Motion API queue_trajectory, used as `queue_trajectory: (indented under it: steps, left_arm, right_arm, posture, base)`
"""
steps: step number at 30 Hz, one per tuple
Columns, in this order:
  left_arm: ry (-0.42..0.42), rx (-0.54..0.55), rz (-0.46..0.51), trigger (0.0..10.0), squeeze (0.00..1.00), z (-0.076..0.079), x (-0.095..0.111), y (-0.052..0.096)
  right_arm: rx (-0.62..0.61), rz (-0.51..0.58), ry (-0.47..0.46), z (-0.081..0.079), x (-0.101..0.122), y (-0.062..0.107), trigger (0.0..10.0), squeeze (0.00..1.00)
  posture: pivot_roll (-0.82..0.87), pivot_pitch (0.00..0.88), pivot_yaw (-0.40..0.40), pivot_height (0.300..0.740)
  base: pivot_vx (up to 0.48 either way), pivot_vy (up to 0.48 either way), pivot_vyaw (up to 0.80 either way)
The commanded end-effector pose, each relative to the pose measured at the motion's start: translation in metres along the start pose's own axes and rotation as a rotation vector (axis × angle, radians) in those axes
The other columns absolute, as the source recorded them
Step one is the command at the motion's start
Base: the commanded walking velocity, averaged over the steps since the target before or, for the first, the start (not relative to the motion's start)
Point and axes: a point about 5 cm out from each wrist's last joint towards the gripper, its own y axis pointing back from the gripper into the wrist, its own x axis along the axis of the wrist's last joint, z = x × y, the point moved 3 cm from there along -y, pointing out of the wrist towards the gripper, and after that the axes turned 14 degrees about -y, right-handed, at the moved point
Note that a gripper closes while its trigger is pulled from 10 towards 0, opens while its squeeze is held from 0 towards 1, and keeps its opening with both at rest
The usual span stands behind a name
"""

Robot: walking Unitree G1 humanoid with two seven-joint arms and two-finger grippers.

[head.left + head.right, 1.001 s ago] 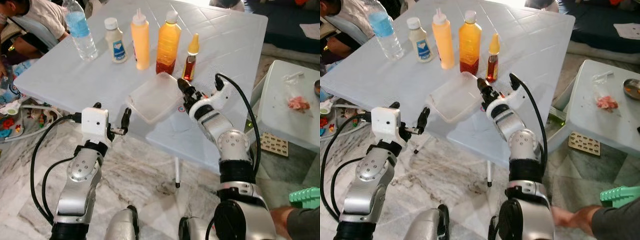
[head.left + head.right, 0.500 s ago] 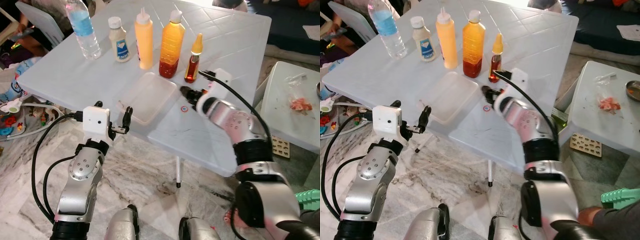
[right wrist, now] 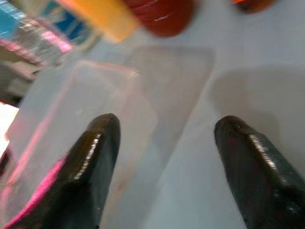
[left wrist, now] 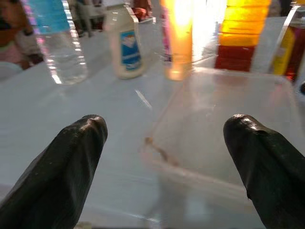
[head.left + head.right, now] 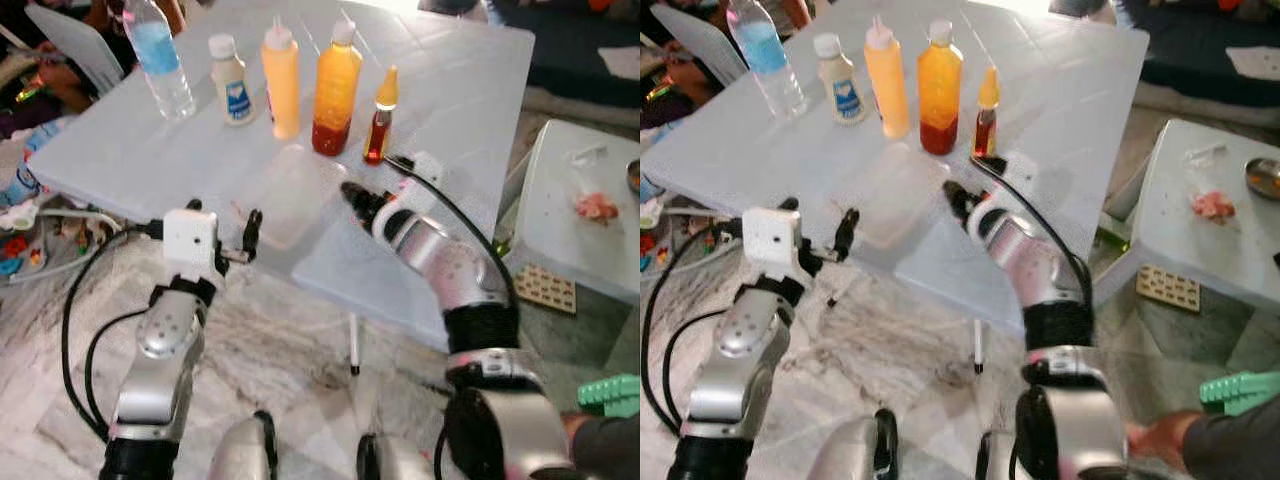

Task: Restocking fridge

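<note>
Right hand (image 5: 350,193), fingers spread, at right edge of clear shallow plastic container (image 5: 280,195); left hand (image 5: 250,235), fingers spread, near its near-left corner. Container on pale worktop (image 5: 470,110), nearer than bottle row (image 5: 300,75).

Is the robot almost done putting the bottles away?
No, it looks like it has barely started. All five bottles, from the water bottle to the small sauce bottle, stand on the white table. The clear container looks empty. The left gripper and right gripper are open on either side of it, holding nothing. Everything is left to do.
</note>
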Motion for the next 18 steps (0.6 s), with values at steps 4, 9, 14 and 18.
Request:
queue_trajectory:
  steps: [4,9,14,18]
  left_arm:
    - [0.03,0.089,-0.023,10.0,0.0,-0.02,-0.005,0.006]
    - [0.042,0.11,-0.048,10.0,0.0,-0.025,-0.011,0.007]
    - [0.051,0.084,-0.062,10.0,0.0,-0.019,-0.013,0.006]
    - [0.047,0.088,-0.079,10.0,0.0,-0.021,-0.017,0.008]
  right_arm:
    - [0.068,0.011,0.114,-0.011,-0.017,0.012,10.0,1.0]
    - [0.043,-0.005,0.125,-0.004,-0.026,0.019,10.0,1.0]
    - [0.038,0.009,0.095,-0.001,-0.028,0.025,10.0,1.0]
    - [0.106,0.04,0.066,-0.014,-0.027,0.03,10.0,1.0]
  posture:
    - [0.08,0.138,0.004,0.74]
    - [0.08,0.134,0.003,0.74]
    - [0.08,0.132,0.005,0.74]
    - [0.08,0.13,0.007,0.74]
  base:
    - [0.0,0.0,0.0]
    - [0.0,0.0,0.0]
    - [0.0,0.0,0.0]
    - [0.0,0.0,0.0]
